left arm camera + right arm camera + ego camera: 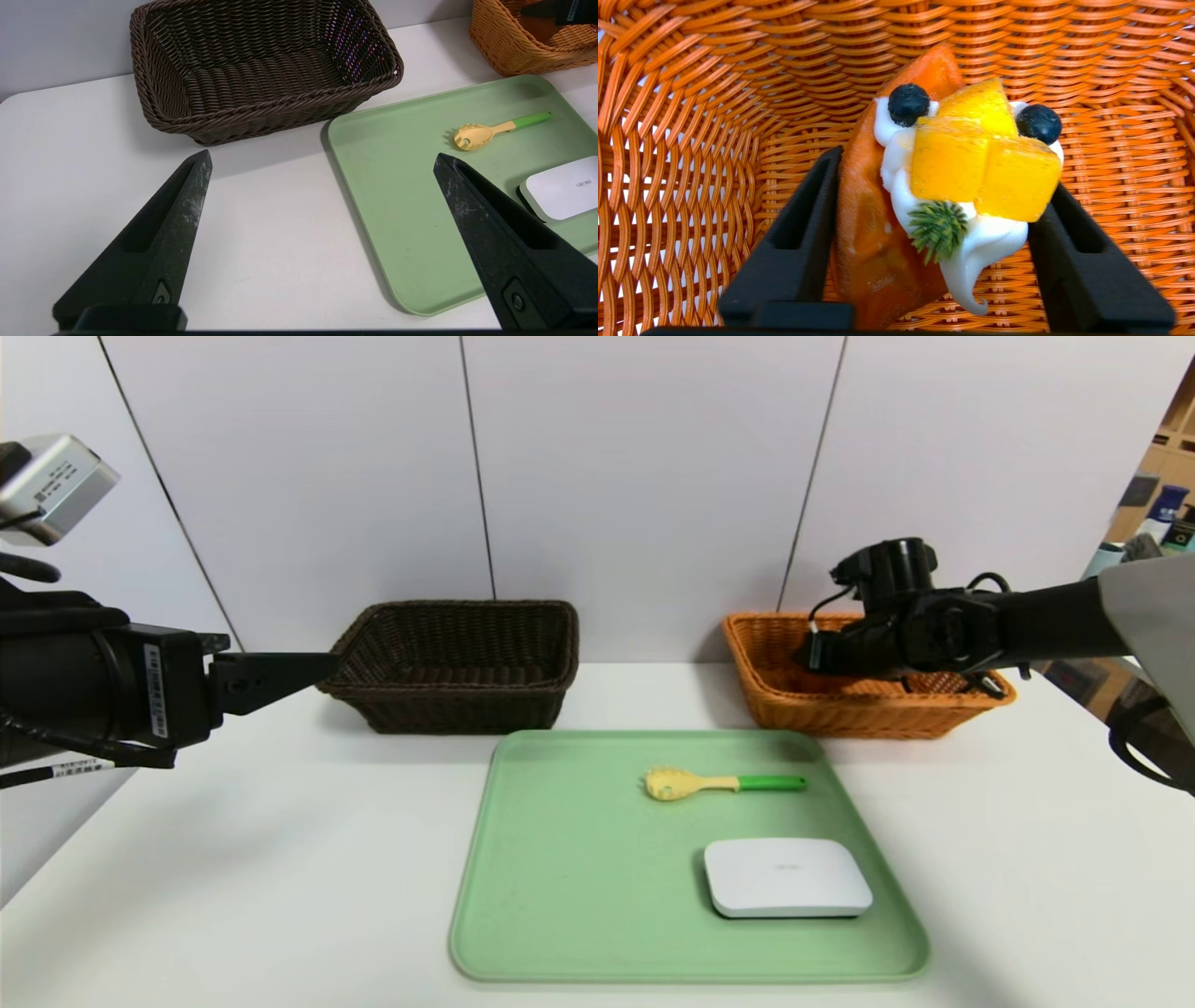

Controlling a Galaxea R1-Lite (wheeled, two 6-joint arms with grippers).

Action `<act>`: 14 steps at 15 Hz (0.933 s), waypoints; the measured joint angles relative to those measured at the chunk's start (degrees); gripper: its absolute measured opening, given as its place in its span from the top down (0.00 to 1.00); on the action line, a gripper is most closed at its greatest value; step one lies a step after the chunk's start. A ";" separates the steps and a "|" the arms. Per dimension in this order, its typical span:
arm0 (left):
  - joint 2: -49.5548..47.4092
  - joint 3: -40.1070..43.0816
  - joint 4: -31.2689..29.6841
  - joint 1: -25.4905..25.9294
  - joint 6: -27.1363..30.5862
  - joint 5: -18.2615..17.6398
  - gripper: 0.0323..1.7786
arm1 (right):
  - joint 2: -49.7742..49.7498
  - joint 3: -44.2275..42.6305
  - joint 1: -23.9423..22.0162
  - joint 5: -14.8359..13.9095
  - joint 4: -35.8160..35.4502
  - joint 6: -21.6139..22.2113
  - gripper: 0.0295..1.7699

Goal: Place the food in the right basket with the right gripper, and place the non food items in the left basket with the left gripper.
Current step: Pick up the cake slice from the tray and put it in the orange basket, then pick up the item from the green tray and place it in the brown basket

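**Mara:** Well, starting nearest: what lies at the near right corner of the green tray point(579, 896)?

**Teo:** The white device point(787, 875), flat on its dark underside. It looks rigid and smooth-shelled, probably light but slippery. It sits low, so the grip would best go across its short width at the edges.

**Mara:** And further in?

**Teo:** The utensil point(724, 785), toward the tray's far right, lying crosswise with its pale yellow head toward the tray's middle and its green handle pointing right. It seems stiff, thin and very light. The handle near its join with the head looks the safest place to pinch, since the toothed head could twist out.

**Mara:** Which hand would take those?

**Teo:** The left hand point(322, 157). It hovers above the surface point(233, 859) off the tray's left side, spread wide and holding nothing. The dark basket point(457, 709), with nothing in it, stands just past the tray's far left corner.

**Mara:** And the food?

**Teo:** Beyond the tray's far right corner, inside the orange basket point(803, 714). The right hand point(946, 169) reaches down into it, and the cake wedge point(878, 224) sits within that hand, low against the woven floor. Whether it is gripped or already let go cannot be told.

**Mara:** How would that wedge handle?

**Teo:** Likely light, firm moulded plastic. Its flat orange-brown flanks suit a grip, while the cream, fruit cubes and berries on top are uneven and could slip.
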 joint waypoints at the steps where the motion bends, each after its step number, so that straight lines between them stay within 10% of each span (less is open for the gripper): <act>1: 0.04 0.00 0.02 0.01 0.00 -0.01 0.05 | 0.00 -0.10 -0.02 0.00 0.00 0.02 0.28; 14: 1.16 -0.66 0.33 -3.22 3.11 -0.37 0.05 | -12.31 -0.09 3.15 -3.97 5.84 -3.56 0.08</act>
